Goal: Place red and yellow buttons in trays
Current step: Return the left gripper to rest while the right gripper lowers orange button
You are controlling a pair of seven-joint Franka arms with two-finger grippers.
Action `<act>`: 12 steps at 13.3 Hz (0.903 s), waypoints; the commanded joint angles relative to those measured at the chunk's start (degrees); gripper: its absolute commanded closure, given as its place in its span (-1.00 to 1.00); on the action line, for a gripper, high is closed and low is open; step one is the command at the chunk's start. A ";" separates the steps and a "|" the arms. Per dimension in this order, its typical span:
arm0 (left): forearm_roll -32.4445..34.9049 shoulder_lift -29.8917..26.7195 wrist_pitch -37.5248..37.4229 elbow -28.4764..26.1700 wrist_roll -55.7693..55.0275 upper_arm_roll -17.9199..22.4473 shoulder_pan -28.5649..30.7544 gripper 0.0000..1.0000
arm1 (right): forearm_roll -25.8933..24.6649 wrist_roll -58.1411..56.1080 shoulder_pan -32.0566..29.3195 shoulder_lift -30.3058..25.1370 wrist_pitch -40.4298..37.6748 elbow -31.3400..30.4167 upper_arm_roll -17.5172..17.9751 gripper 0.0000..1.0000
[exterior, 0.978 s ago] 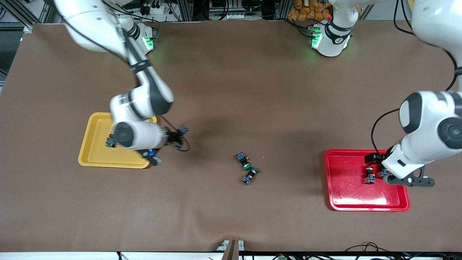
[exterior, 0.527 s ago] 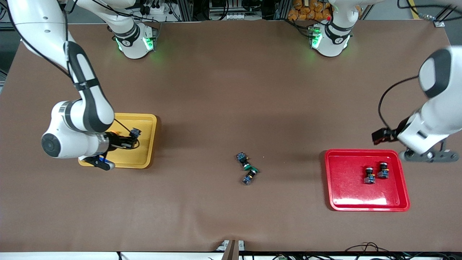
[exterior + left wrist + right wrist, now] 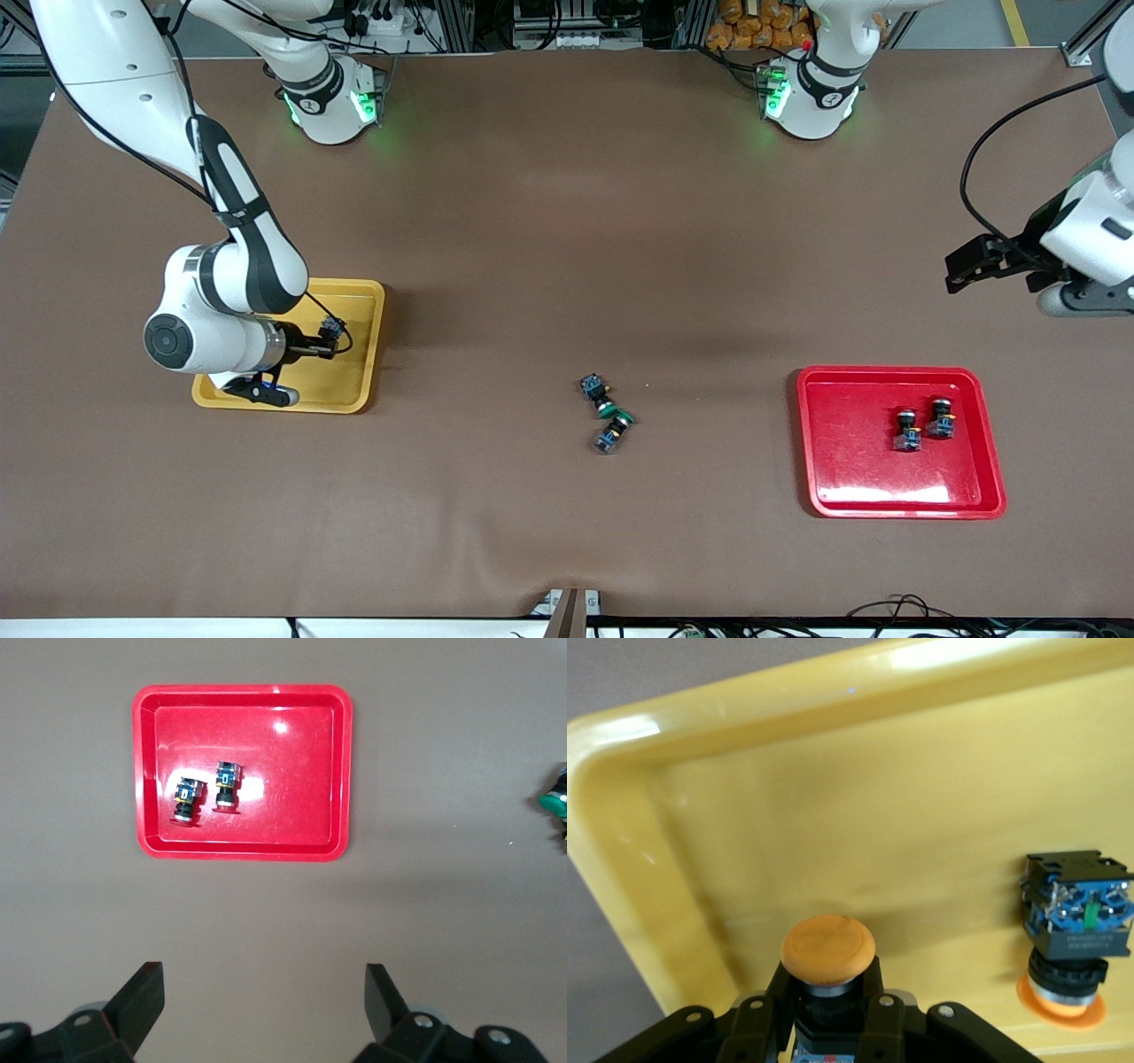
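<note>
Brown table; right gripper [image 3: 828, 1028] clamps yellow button [image 3: 829, 950] over yellow tray [image 3: 354, 390]. Lower, release clear of tray's lying button [image 3: 1074, 935]. Left gripper [image 3: 264, 1005] wide, empty, waits.

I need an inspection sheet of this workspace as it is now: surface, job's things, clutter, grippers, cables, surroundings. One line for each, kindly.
Surface: brown table mat, flat.
Job's things: shallow yellow plastic tray holds one orange-yellow-capped push-button switch lying down; a second one is in the right gripper. Shallow red plastic tray holds two black-bodied buttons side by side.
Clutter: two green-capped push-button switches on the mat between the trays.
Grippers: right gripper shut on the button, over the yellow tray; left gripper open, empty, up over the mat.
Cables: black cable on the left arm.
Surroundings: arm bases with green lights.
</note>
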 commanded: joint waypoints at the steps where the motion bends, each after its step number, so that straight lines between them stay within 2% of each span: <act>1: -1.06 0.51 -1.41 2.54 -0.62 -0.21 0.56 -1.00 | -0.99 -1.23 -0.97 0.66 1.41 -0.47 0.48 1.00; 2: -1.06 0.51 -1.41 3.24 -0.62 -0.21 0.56 -1.00 | -0.99 -1.23 -1.05 0.66 1.33 -0.30 0.48 -0.13; 3: -0.97 0.60 -1.41 3.51 -0.53 0.14 0.64 -1.00 | -0.99 -0.88 -1.05 0.57 0.72 0.31 0.56 -0.99; 5: -1.06 1.04 -1.41 3.60 0.08 0.32 0.73 -1.00 | -0.81 -0.17 -0.62 -0.56 -5.22 3.90 0.74 -1.00; 7: -0.97 1.21 -1.32 3.60 0.52 0.32 0.73 -1.00 | -0.55 -0.35 0.08 -0.93 -16.99 13.54 1.18 -1.00; 10: -0.53 1.57 -1.32 3.60 0.79 0.32 0.56 -1.00 | -0.63 -0.70 2.27 -1.45 -25.45 25.77 1.27 -1.00; 12: -0.53 1.57 -1.23 3.60 0.61 0.32 0.47 -1.00 | -1.86 -1.23 2.55 -0.66 -35.98 37.09 1.27 -1.00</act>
